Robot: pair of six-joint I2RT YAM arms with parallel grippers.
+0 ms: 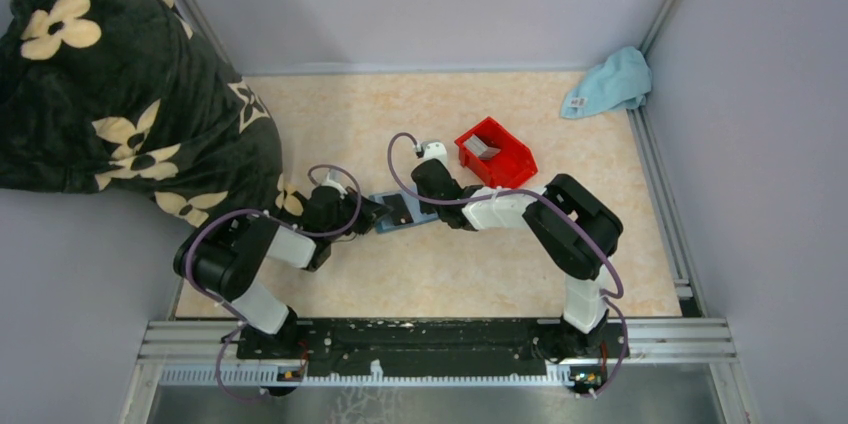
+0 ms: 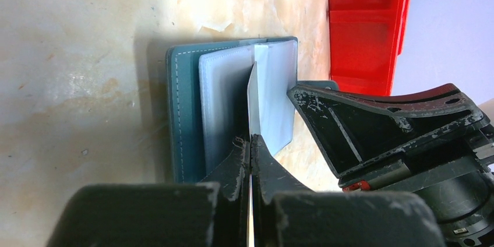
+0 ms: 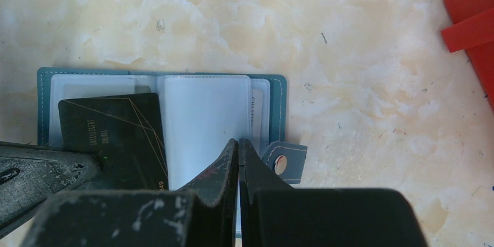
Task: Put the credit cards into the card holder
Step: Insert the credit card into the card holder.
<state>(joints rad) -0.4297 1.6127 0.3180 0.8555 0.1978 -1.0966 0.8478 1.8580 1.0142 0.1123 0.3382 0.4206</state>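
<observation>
Black-white arms [image 1: 575, 224], purple cables [image 1: 390, 159], scuffed claws [image 2: 251, 139]

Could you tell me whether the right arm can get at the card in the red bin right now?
Probably, once freed: the card lies uncovered in the red bin, close to the right gripper, which is shut on a sleeve of the card holder.
</observation>
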